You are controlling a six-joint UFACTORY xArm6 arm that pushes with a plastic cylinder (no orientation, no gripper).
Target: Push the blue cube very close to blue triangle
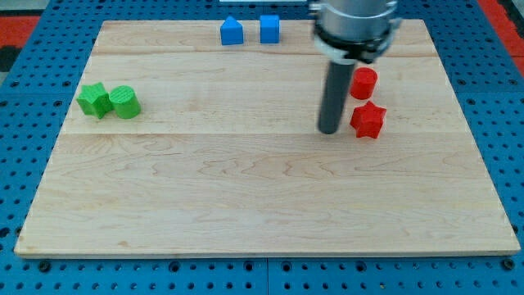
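The blue cube (pixel 269 29) sits near the top edge of the wooden board (pixel 246 197), a small gap to the right of the blue triangle (pixel 232 32). My tip (pixel 329 129) is down on the board at mid right, well below and to the right of both blue blocks. It stands just left of the red star (pixel 368 120).
A red cylinder (pixel 363 83) sits above the red star, right of the rod. A green star (pixel 95 100) and a green cylinder (pixel 125 102) touch each other at the view's left. Blue pegboard (pixel 33 49) surrounds the board.
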